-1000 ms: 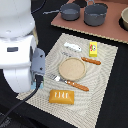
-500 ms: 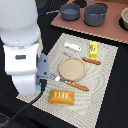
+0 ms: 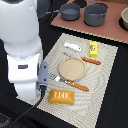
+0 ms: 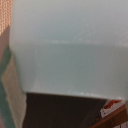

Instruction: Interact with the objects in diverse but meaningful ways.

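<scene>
Pale blue carton (image 4: 70, 47) fills the wrist view, pressed close to the camera, so the arm appears to be carrying it. Since a second ago the arm has moved lower. Jaws are closed on something, most likely the carton. Orange block (image 3: 61, 97) lies in front of the plate.

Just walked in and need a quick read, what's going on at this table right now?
A white robot arm is bent low over the near corner of a woven placemat. Its gripper is visible in the exterior view, and the wrist view is filled by a pale blue surface, most likely the thing it holds. On the mat lie a tan plate, orange-handled cutlery beside it, an orange block, a small yellow packet and a white elongated piece. Grey pots sit behind.
</scene>
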